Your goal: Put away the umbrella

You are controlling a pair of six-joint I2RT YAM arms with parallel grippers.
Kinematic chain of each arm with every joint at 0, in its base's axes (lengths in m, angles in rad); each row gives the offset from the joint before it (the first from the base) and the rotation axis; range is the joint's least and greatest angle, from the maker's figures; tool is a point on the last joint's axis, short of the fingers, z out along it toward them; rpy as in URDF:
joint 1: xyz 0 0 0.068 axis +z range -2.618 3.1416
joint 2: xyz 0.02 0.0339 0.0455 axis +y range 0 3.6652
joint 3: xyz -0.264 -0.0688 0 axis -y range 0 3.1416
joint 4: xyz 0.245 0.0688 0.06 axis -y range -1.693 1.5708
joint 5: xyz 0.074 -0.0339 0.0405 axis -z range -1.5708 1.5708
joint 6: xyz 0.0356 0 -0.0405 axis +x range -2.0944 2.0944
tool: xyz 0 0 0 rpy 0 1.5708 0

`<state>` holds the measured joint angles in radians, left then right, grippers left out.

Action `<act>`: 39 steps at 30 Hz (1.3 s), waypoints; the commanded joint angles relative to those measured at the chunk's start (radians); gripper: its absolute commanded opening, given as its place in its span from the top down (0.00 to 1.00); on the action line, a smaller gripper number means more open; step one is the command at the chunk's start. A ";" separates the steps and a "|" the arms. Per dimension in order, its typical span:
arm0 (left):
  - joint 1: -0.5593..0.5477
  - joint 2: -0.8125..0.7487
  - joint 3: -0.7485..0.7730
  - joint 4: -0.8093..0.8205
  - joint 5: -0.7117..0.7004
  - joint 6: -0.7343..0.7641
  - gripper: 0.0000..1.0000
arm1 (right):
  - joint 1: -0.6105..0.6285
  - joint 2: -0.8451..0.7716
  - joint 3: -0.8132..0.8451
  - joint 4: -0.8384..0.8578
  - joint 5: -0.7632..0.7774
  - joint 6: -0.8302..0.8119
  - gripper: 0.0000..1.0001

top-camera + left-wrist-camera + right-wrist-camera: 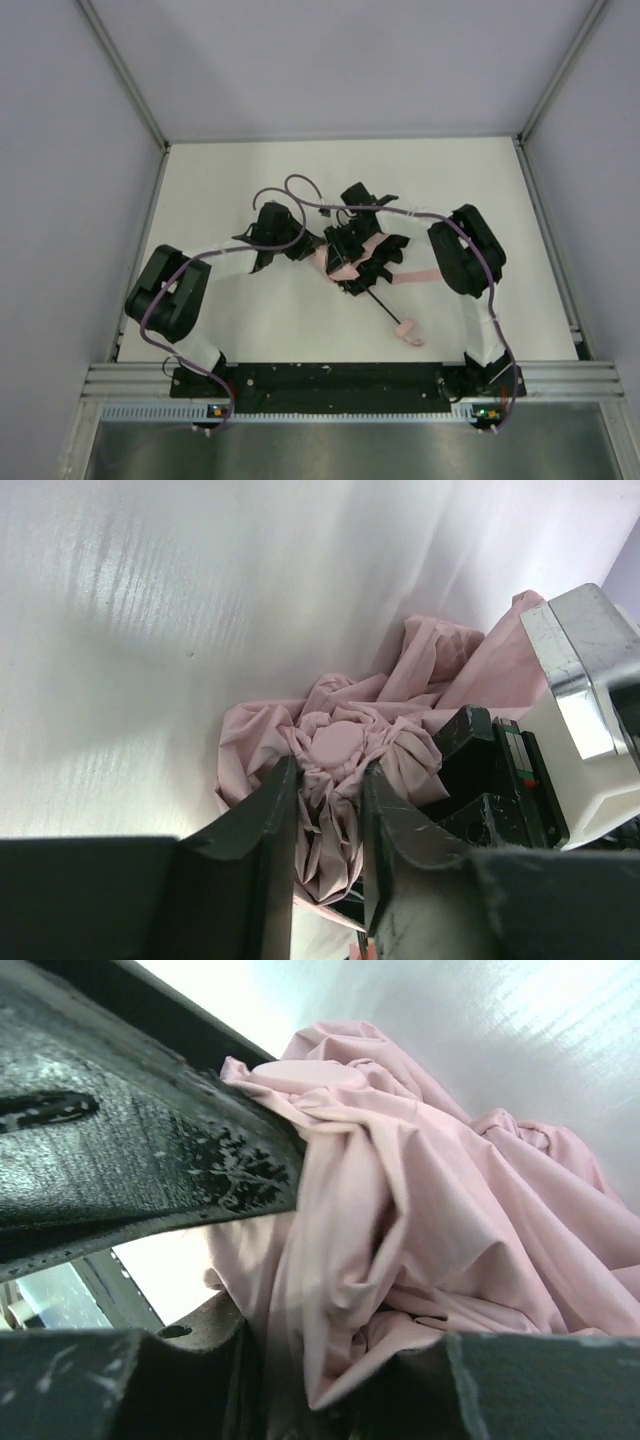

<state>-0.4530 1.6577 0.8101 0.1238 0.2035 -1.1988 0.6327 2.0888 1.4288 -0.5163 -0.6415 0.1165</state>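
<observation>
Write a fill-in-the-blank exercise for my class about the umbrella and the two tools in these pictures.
The umbrella is pale ____ in colour.
The left tool and the right tool do not hold the handle. Both grip the umbrella's ____.
The handle lies on the table nearer the ____ arm's base.
The thin shaft leading to the handle is ____.
Missing words: pink; fabric; right; black.

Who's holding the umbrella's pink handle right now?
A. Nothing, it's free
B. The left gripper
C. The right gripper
A: the handle sticks out alone at the end of the black shaft, toward the near edge, with nothing gripping it.
</observation>
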 commanded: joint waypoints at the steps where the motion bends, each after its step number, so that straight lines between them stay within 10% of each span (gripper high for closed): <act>1: -0.012 0.002 -0.069 -0.075 -0.144 0.036 0.80 | 0.033 -0.046 0.010 0.078 0.133 0.024 0.88; 14: -0.032 -0.006 -0.115 -0.053 -0.182 0.042 1.00 | 0.042 -0.320 -0.053 0.024 0.260 0.006 0.36; 39: -0.038 -0.030 -0.026 -0.165 -0.225 0.025 1.00 | 0.156 -0.277 -0.352 0.423 0.542 0.038 0.51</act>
<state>-0.4911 1.6279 0.7670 0.0795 0.0345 -1.2026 0.7818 1.8359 1.1782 -0.2268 -0.1383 0.1032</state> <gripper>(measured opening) 0.077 0.519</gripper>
